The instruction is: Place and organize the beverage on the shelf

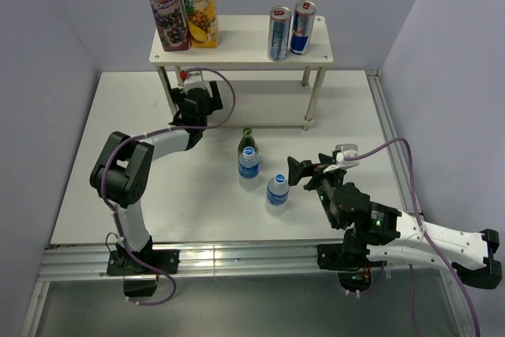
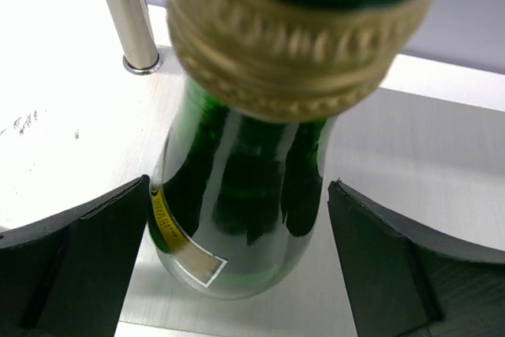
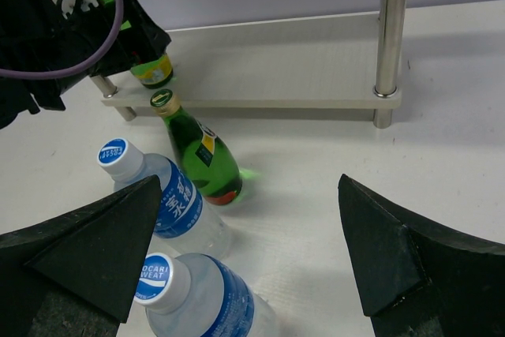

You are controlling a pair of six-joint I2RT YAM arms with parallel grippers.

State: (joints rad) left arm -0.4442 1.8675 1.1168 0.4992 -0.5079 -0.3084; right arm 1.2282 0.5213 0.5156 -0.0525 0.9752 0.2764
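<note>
The white two-tier shelf (image 1: 245, 37) stands at the back. Its top board holds two juice cartons (image 1: 180, 1) at the left and two cans (image 1: 289, 29) at the right. My left gripper (image 1: 197, 99) is open at the lower board's left front. In the left wrist view (image 2: 238, 181) its fingers stand either side of a gold-capped green bottle (image 2: 237, 187), which is upright on the lower board (image 2: 71, 116). My right gripper (image 1: 304, 170) is open and empty over the table. Ahead of it stand another green bottle (image 3: 201, 159) and two blue-capped water bottles (image 3: 158, 195).
A shelf post (image 2: 126, 13) stands just behind and left of the bottle between my left fingers. The right front post (image 3: 390, 29) is ahead of my right gripper. The three table bottles (image 1: 248, 159) cluster at mid-table. Grey walls close in on both sides and behind.
</note>
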